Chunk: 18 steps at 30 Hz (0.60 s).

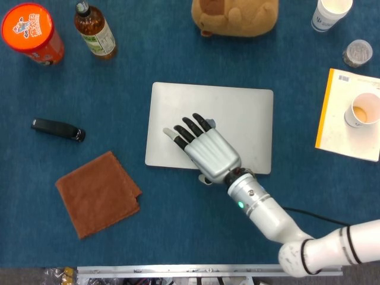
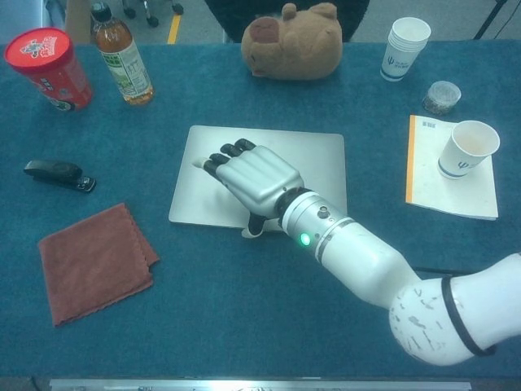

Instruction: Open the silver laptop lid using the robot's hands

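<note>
A: Laptop (image 1: 237, 122) lies shut and flat on the blue table (image 1: 178, 225), roughly mid-table, its lid silver with the logo partly covered.

B: And the hand?

A: The right hand (image 1: 205, 151) is over the near-left part of the lid, palm down. In the chest view the same hand (image 2: 248, 175) reaches in from the lower right on its white arm.

B: How do the fingers sit?

A: The fingers (image 1: 187, 129) are stretched out side by side, slightly apart, pointing toward the far-left corner of the lid. They hold nothing. The thumb tip (image 2: 251, 230) hangs at the laptop's near edge, just beside it; whether it touches the edge I cannot tell. Whether the palm presses on the lid or hovers just above it is also unclear.

B: Left hand?

A: Neither view shows it.

B: What else is on the table?

A: To the left, a black stapler (image 1: 57, 129) and a folded brown cloth (image 1: 98, 193). Far left corner: a red canister (image 1: 32, 32) and a tea bottle (image 1: 95, 31). Behind the laptop, a plush toy (image 1: 234, 16). At the right, a yellow-edged notebook (image 1: 335, 113) with a paper cup (image 1: 363, 110) standing on it, a stack of cups (image 1: 329, 13) and a small lidded jar (image 1: 357, 52) beyond.
</note>
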Each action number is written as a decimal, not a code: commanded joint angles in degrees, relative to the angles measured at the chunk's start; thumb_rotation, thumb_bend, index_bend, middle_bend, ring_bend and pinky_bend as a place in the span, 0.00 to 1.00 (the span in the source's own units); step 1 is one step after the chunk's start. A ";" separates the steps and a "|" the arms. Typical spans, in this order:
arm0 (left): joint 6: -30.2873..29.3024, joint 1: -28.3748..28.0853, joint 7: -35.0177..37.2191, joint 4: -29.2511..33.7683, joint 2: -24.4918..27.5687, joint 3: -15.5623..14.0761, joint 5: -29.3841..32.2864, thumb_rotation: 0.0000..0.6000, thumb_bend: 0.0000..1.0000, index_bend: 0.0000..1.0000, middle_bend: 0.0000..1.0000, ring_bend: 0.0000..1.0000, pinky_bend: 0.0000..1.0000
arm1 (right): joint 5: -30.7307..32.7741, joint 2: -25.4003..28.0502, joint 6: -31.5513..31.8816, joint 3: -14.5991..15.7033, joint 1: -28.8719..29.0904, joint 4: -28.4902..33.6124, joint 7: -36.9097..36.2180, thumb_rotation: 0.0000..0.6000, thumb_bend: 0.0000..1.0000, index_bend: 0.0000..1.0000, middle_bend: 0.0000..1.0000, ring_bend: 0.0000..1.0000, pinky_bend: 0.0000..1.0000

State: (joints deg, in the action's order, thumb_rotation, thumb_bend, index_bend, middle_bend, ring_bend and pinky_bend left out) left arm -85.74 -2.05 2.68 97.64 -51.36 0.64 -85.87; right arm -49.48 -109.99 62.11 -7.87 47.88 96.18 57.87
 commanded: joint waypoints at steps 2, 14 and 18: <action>-0.04 0.10 0.63 -0.55 -0.13 -0.05 -0.06 1.00 0.47 0.11 0.04 0.00 0.00 | 1.11 -2.29 0.72 -0.18 1.19 -2.83 1.00 1.00 0.07 0.06 0.13 0.00 0.06; -0.37 0.55 2.84 -2.43 -0.67 -0.27 -0.33 1.00 0.47 0.11 0.04 0.00 0.00 | 2.84 -5.65 1.87 -0.09 2.65 -7.34 2.69 1.00 0.07 0.06 0.13 0.00 0.06; -0.13 0.57 3.42 -2.89 -0.85 -0.38 -0.35 1.00 0.47 0.11 0.04 0.00 0.00 | 3.01 -5.81 2.25 0.31 2.67 -7.92 3.03 1.00 0.07 0.06 0.13 0.00 0.06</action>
State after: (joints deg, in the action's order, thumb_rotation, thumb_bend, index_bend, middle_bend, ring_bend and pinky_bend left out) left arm -85.91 -1.49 6.06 94.79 -52.18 0.28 -86.22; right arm -46.50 -115.78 64.32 -7.59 50.54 88.30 60.86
